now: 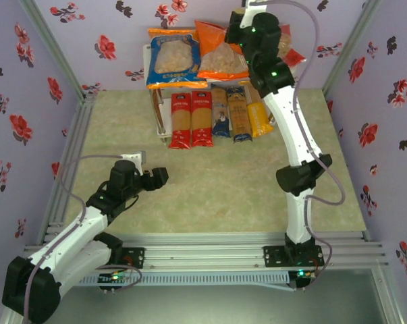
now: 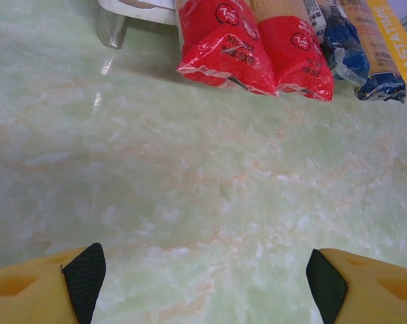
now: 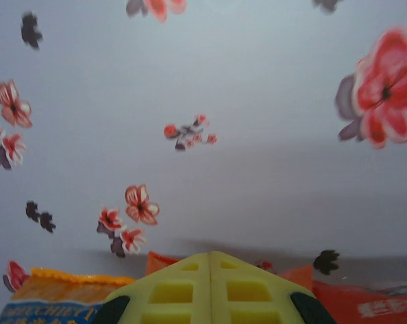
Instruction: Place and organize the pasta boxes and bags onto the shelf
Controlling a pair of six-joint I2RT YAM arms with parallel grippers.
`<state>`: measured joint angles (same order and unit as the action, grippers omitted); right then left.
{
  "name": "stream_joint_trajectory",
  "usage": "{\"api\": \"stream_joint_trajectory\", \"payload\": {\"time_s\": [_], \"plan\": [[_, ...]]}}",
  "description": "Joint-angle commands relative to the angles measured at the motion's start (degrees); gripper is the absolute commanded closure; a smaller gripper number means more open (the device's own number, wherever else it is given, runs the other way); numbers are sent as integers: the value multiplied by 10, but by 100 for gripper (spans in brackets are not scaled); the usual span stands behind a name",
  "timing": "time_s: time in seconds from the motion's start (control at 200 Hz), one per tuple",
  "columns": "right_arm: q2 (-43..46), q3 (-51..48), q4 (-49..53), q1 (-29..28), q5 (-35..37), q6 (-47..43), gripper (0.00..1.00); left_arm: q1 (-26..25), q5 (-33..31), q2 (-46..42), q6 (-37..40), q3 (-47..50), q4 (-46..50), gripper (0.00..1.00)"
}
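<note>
Shelf (image 1: 157, 111), upper centre of the overhead frame.
Right arm (image 1: 292, 121) crosses the red bag (image 1: 295, 57); five pasta boxes (image 1: 216, 116) lie side by side; right gripper (image 3: 210, 287) closed, left gripper (image 2: 203, 277) open.

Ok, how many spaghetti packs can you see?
5, in a row below the bags: red pack, second red pack, dark blue, tan-and-blue, yellow-orange. Right arm may hide more.

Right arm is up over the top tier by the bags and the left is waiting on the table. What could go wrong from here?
1. The right hand is shut close over the orange bag and red bag. A low pull-back might drag one off the shelf.
2. The two red spaghetti packs stick out past the shelf front, facing the open left hand. A forward move might shove them askew.
</note>
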<state>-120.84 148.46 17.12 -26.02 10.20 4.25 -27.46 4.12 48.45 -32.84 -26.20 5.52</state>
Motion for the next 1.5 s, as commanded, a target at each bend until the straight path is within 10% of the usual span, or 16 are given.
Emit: {"api": "stream_joint_trajectory", "payload": {"time_s": [0.0, 0.94, 1.085, 1.495], "plan": [[-30, 14, -44, -2, -23, -16, 100, 6, 0, -5, 12, -17, 15, 17], [-138, 35, 191, -5, -34, -87, 100, 10, -5, -6, 13, -13, 22, 15], [-135, 35, 188, -4, -28, -84, 68, 10, -4, -7, 13, -14, 24, 15], [-80, 17, 53, -4, -40, -26, 45, 12, -11, -10, 20, -11, 20, 15]]}}
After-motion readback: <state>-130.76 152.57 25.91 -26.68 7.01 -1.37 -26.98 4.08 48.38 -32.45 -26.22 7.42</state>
